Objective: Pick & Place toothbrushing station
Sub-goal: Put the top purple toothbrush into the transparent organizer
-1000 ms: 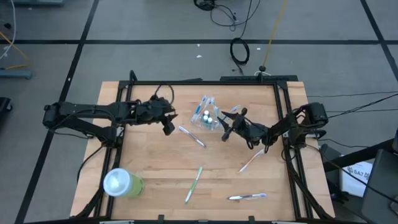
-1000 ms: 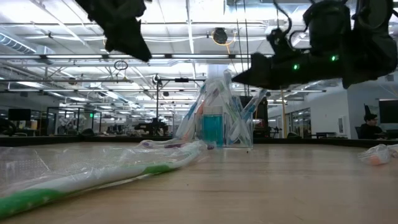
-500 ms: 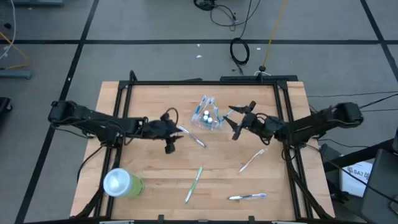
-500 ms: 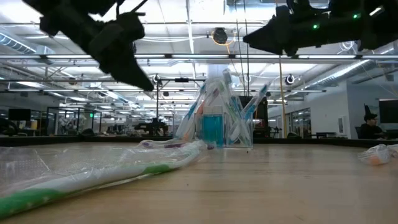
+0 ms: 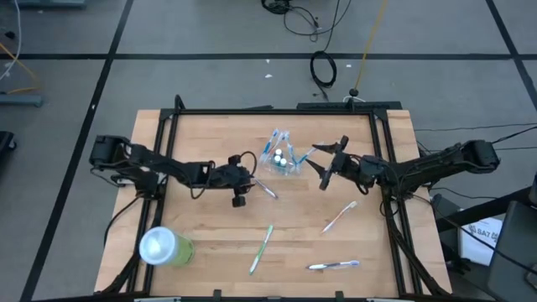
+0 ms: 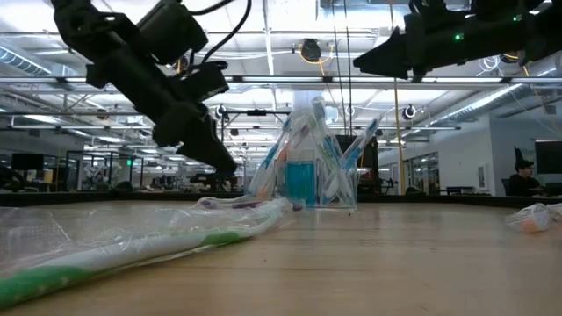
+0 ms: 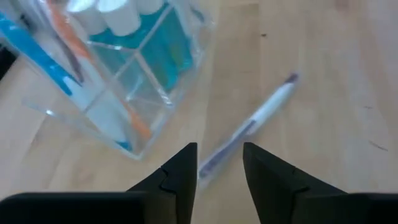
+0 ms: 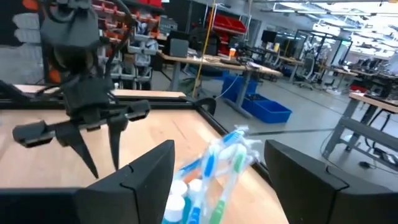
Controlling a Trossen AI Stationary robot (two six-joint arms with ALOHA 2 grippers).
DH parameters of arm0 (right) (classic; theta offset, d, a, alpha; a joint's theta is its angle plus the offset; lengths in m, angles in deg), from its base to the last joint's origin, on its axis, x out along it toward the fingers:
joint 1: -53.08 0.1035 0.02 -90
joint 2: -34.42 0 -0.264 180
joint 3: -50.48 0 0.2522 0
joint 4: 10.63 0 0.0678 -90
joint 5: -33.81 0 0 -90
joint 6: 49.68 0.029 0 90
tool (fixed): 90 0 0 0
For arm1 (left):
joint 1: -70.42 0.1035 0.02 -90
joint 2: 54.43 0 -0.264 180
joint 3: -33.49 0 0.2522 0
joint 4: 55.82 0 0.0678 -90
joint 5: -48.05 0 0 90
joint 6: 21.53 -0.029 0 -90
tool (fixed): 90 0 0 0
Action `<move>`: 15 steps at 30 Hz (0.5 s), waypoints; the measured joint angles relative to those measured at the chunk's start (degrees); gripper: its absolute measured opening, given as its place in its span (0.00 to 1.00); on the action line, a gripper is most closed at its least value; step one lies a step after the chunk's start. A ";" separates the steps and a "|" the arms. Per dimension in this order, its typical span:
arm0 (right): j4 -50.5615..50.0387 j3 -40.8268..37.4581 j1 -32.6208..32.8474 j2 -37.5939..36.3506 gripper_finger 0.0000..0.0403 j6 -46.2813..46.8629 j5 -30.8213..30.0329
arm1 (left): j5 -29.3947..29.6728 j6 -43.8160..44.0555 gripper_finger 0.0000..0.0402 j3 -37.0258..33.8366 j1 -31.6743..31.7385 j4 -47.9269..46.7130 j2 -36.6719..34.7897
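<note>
- The desk (image 5: pixel 210 235) is pale wood with a black frame.
- The clear cup (image 5: pixel 281 157) holds teal tubes with white caps, plus blue, orange and green brushes (seen through its walls).
- Loose toothbrushes: white with purple (image 7: pixel 249 127), green-and-white (image 5: pixel 261 249), pink (image 5: pixel 340 216), blue-and-white (image 5: pixel 334 265).
- The tumbler (image 5: pixel 165 247) is lime green with a pale top.
- Both arms are dark.

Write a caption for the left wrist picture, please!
Open left gripper poised over a wrapped white toothbrush lying on the wooden table beside the clear plastic organizer.
</note>
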 joint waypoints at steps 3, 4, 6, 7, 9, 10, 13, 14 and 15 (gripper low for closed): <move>0.21 0.00 -0.97 0.04 0.60 -0.36 -0.12 | -0.49 1.12 0.39 -0.08 1.94 -0.58 0.38; 0.21 0.00 -1.36 0.04 0.60 -0.16 -0.15 | -0.75 1.44 0.41 -0.05 2.59 -0.51 0.37; 0.23 0.00 -2.18 0.04 0.60 0.12 -0.16 | -2.05 1.41 0.46 0.00 3.97 -0.76 0.33; 0.23 0.00 -2.60 0.04 0.60 0.15 -0.16 | -3.44 1.03 0.48 0.00 4.79 -0.80 0.34; 0.21 0.00 -3.31 0.04 0.60 0.23 -0.16 | -6.96 0.90 0.50 0.00 6.46 -0.83 0.61; 0.21 0.00 -3.61 0.04 0.60 0.23 -0.16 | -8.39 0.94 0.51 0.02 7.20 -0.36 1.30; 0.22 0.00 -4.29 0.04 0.60 0.25 -0.07 | -10.81 0.94 0.51 -0.09 8.66 -0.97 3.01; 0.25 0.00 -4.56 0.04 0.60 0.23 -0.05 | -11.27 0.95 0.51 0.00 8.85 -0.43 3.62; 0.33 0.00 -4.84 0.07 0.60 0.19 -0.01 | -11.84 0.95 0.51 0.26 9.13 -0.40 4.21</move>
